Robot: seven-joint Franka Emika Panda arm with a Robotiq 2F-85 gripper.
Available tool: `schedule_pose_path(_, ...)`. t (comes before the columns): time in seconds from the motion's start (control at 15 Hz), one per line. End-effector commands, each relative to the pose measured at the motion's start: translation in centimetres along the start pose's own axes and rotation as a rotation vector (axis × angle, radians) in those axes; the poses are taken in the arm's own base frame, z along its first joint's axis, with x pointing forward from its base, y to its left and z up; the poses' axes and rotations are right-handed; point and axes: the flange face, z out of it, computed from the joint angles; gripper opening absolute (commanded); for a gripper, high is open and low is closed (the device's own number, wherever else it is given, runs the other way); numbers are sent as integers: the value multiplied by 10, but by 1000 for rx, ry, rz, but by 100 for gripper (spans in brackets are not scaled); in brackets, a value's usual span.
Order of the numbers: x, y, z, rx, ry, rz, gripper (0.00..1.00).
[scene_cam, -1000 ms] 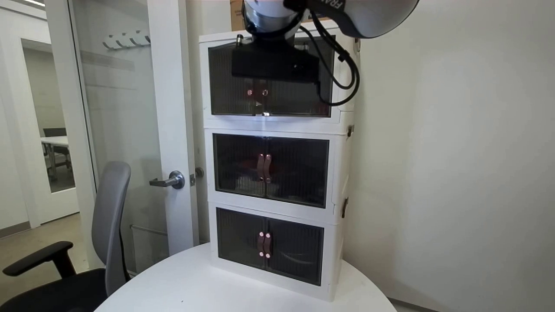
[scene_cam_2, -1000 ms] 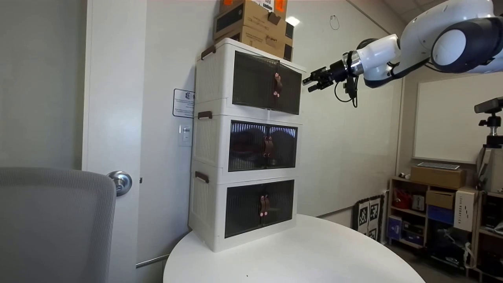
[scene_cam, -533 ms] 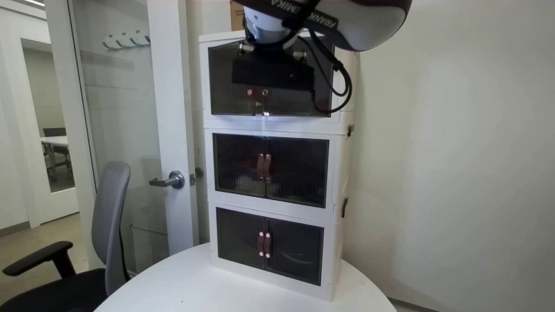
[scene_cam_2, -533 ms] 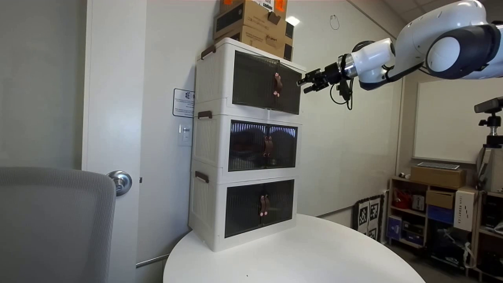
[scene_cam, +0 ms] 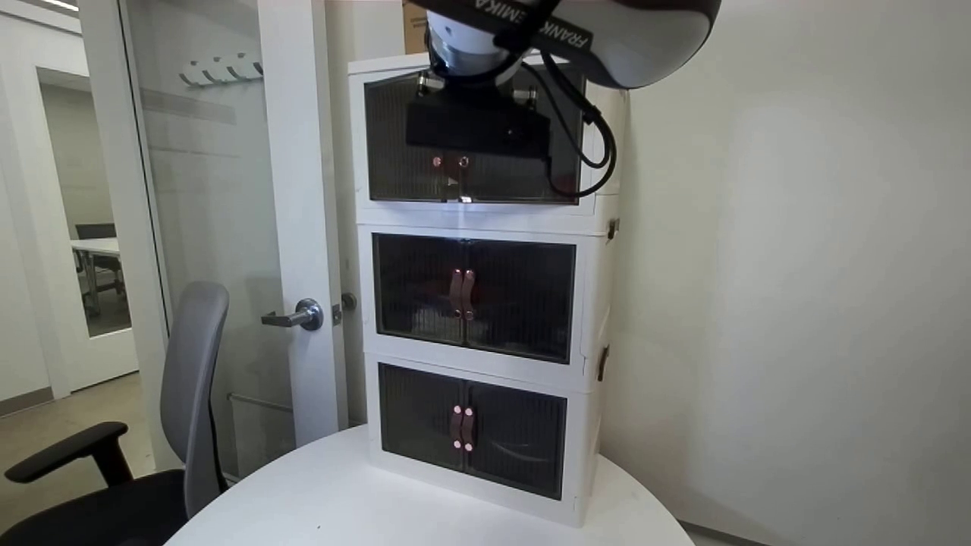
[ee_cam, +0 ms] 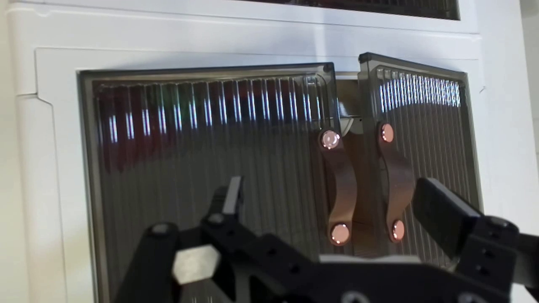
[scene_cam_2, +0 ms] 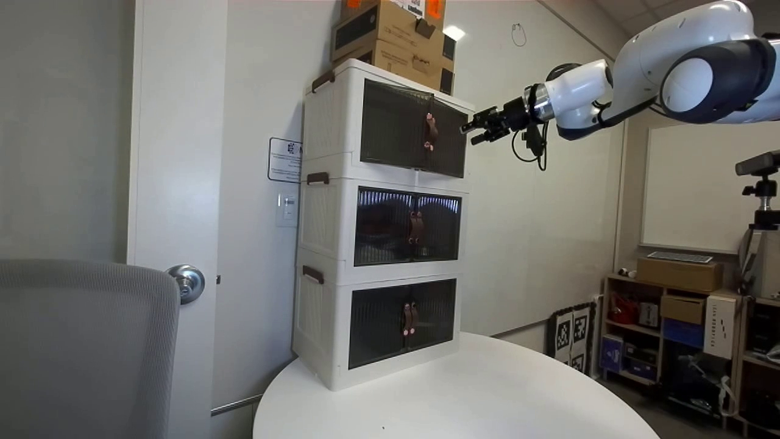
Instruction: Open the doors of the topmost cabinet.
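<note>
- Pale walls (scene_cam: 796, 265) rise behind a round white desk (scene_cam_2: 499, 396), with a whiteboard (scene_cam_2: 691, 189) farther back in an exterior view.
- Beside the desk stands a gray-backed chair (scene_cam: 193, 371), near a room door (scene_cam: 300, 189) with a metal lever (scene_cam: 308, 314).
- Three similar white-framed units form one stack on the desk: the bottom unit (scene_cam_2: 317, 329), the middle unit (scene_cam_2: 317, 213) and, above them, the topmost cabinet (scene_cam_2: 332, 116).
- Cardboard boxes (scene_cam_2: 402, 30) sit on top of the stack.
- The doors (scene_cam_2: 393, 125) of the topmost cabinet are dark, ribbed, see-through panels across its front. Both stand slightly ajar, and the wrist view shows a narrow gap between their inner edges.
- Each door carries a brown strap handle (ee_cam: 345, 185) with copper-coloured studs, alongside that gap.
- The middle and bottom units have the same dark fronts and paired straps, and their fronts look closed.
- The arm (scene_cam_2: 664, 46) extends toward the topmost cabinet, its hand (scene_cam_2: 470, 135) at the height of the doors.
- The hand is spread wide: its two fingers (ee_cam: 442, 214) are well apart, and in the wrist view both strap handles appear between them. Whether a finger touches a strap or a door, I cannot tell.
- In an exterior view, a black block (scene_cam: 478, 125) near the hand covers part of the doors and the upper ends of their straps.
</note>
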Motion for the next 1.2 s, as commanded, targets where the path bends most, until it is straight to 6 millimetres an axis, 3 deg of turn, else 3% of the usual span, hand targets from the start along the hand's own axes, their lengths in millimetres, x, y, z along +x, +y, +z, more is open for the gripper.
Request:
schedule_pose_path(0.0, 0, 0, 0, 0, 0, 0, 100)
schedule_pose_path(0.93, 0, 0, 0, 0, 0, 0, 100)
schedule_pose_path(1.13, 16, -5, 13, -75, 81, -23, 100)
